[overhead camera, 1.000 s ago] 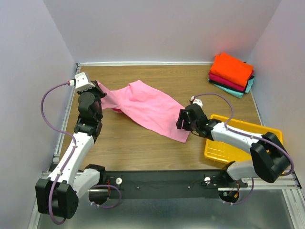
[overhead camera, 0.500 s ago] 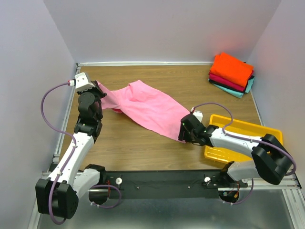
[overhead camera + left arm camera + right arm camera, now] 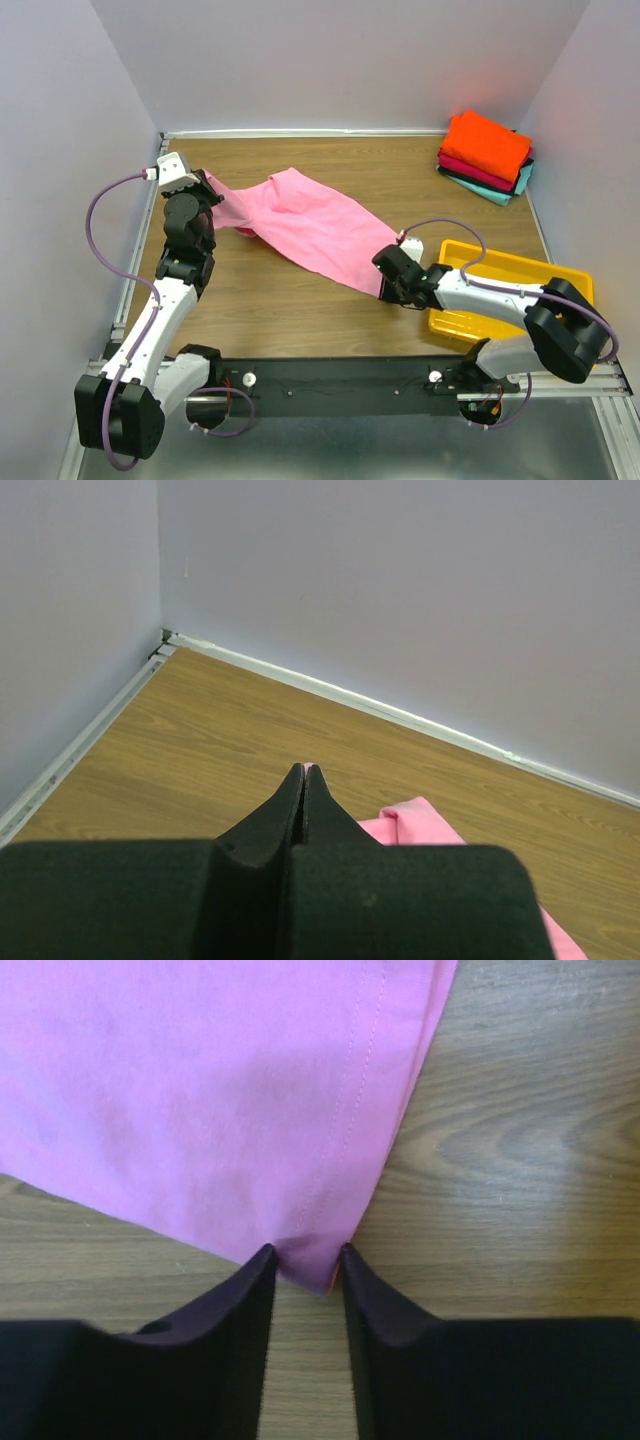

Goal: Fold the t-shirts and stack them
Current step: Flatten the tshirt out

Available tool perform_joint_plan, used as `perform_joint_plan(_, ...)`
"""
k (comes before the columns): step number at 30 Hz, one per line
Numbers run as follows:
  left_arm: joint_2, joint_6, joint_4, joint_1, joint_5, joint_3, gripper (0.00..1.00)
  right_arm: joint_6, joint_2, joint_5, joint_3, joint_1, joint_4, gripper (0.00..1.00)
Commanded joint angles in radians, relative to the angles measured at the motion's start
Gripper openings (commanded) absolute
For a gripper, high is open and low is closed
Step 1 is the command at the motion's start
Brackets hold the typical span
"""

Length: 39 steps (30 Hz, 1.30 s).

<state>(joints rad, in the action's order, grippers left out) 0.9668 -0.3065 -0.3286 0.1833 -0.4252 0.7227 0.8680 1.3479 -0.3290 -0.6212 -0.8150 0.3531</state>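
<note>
The light pink t-shirt lies stretched across the middle of the wooden table, from the far left to the near right. My left gripper is shut on its far-left end; in the left wrist view a sliver of pink shows between the closed tips, and more of the shirt lies behind them. My right gripper is open and low at the table. Its two fingers straddle the shirt's near-right hemmed corner, with the gripper not closed on the cloth.
A stack of folded shirts sits at the back right, orange on top, then crimson, dark and teal. A yellow plastic tray lies at the near right under my right forearm. Grey walls close in the left, back and right sides.
My right gripper has moved nearer and down onto the shirt's near-right corner, ending with its fingers either side of it. The left arm and the shirt have stayed still.
</note>
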Motion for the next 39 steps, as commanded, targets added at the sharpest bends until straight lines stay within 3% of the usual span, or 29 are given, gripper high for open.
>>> perform_joint_plan(1,-0.013,0.004,-0.035,-0.007,0.009,-0.02,0.0,0.031,0.071,-0.051,-0.012,-0.012,0.037,0.35)
perform_joint_plan(6,-0.01,0.001,-0.036,-0.007,0.013,-0.022,0.0,0.003,0.089,-0.065,-0.029,-0.012,0.003,0.05)
perform_joint_plan(7,-0.01,0.001,-0.038,-0.007,0.011,-0.022,0.0,-0.013,0.089,-0.077,-0.05,-0.012,0.003,0.03)
perform_joint_plan(15,0.065,-0.019,-0.108,-0.027,0.012,0.036,0.0,-0.185,0.111,-0.242,-0.335,0.058,-0.014,0.02)
perform_joint_plan(23,0.151,-0.033,-0.15,-0.077,0.1,0.231,0.0,-0.417,0.155,-0.217,-0.67,0.232,-0.085,0.02)
perform_joint_plan(32,0.041,0.058,-0.072,-0.081,0.192,0.512,0.0,-0.618,0.142,-0.171,-1.058,0.27,-0.085,0.02)
perform_joint_plan(39,-0.117,0.102,0.032,-0.079,0.295,0.618,0.0,-0.673,-0.01,-0.03,-1.098,0.269,-0.082,0.02)
